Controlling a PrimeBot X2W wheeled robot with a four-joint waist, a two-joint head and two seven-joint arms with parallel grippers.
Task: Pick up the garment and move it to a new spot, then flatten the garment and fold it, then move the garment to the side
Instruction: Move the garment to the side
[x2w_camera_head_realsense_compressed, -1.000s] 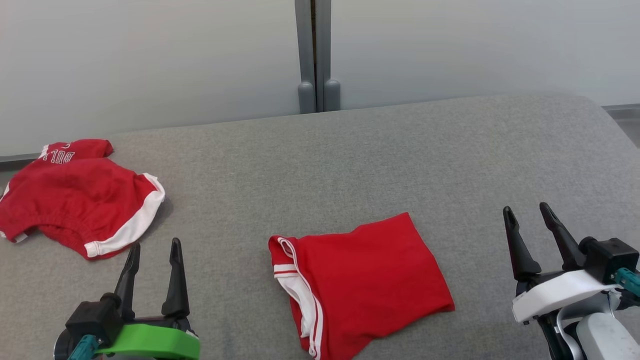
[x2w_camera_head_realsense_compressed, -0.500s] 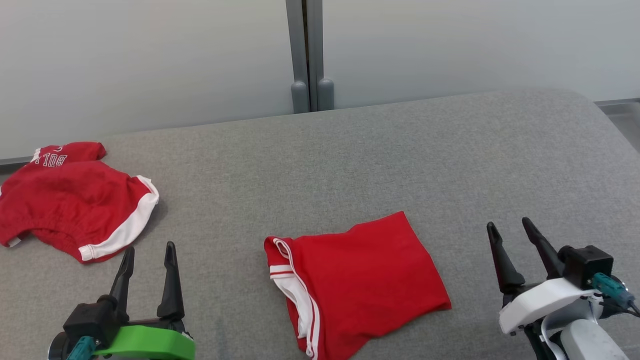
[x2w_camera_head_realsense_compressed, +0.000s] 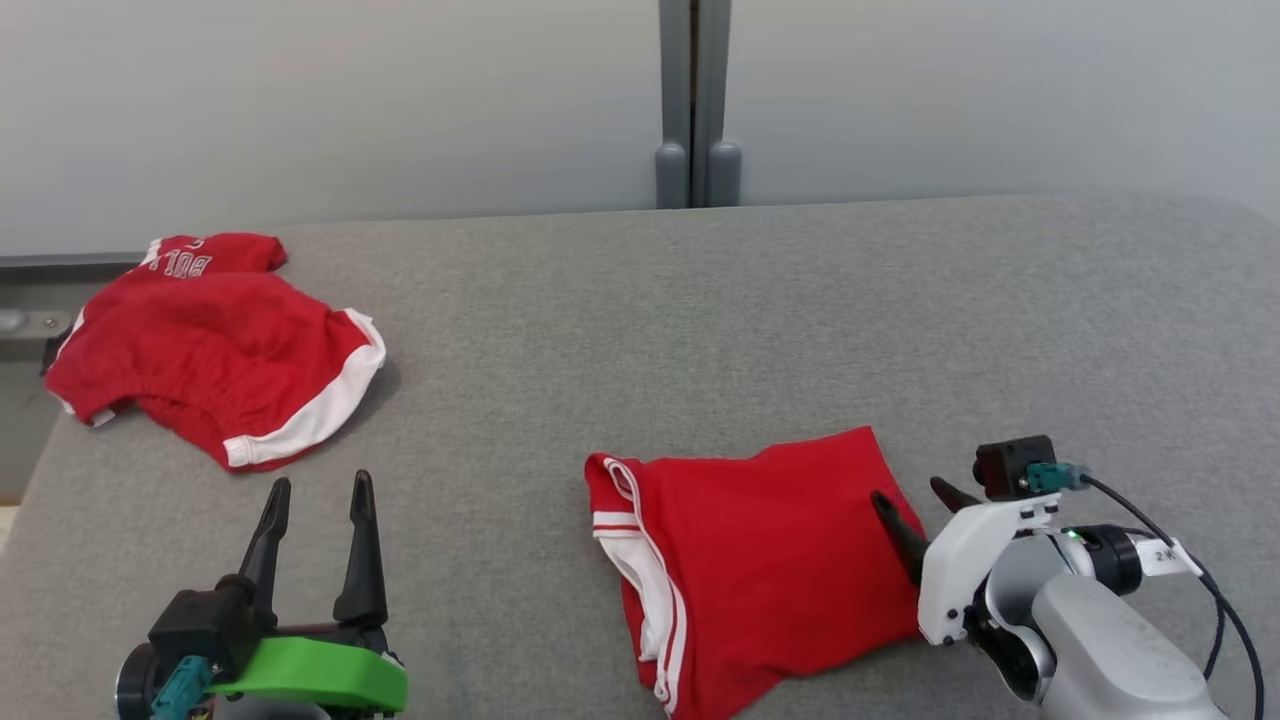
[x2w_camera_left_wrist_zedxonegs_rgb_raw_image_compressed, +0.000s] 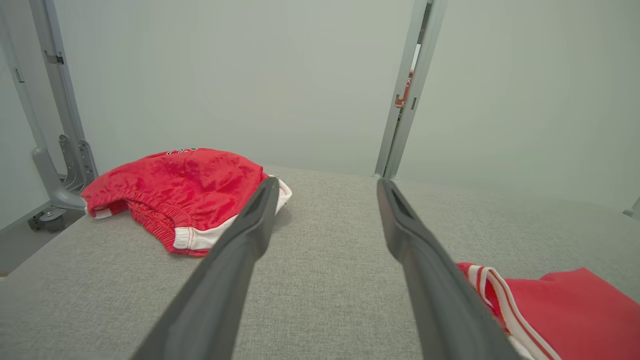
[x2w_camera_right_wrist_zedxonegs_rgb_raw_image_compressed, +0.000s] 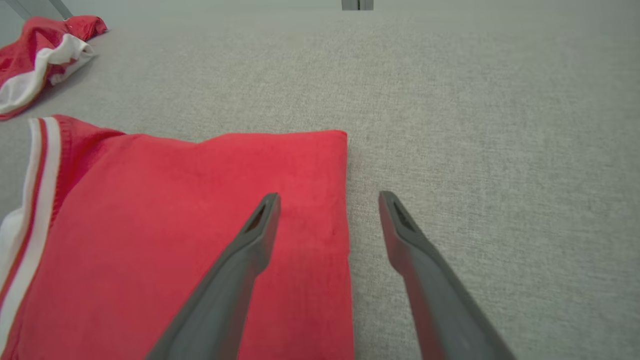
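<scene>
A folded red garment with white side stripes lies flat on the grey table, near the front centre. My right gripper is open and low at its right edge. In the right wrist view the gripper straddles that edge of the garment, one finger over the red cloth and the other over bare table. My left gripper stands open at the front left with nothing in it. In the left wrist view the left gripper points between the two red pieces, the folded garment at the lower right.
A second red garment with white trim lies crumpled at the back left, also seen as a rumpled heap from the left wrist. A pale wall with a grey post runs behind the table. The table's left edge drops off near that heap.
The head camera has shifted. My right gripper has come down and leftward to the folded garment's right edge. The left gripper has kept its pose.
</scene>
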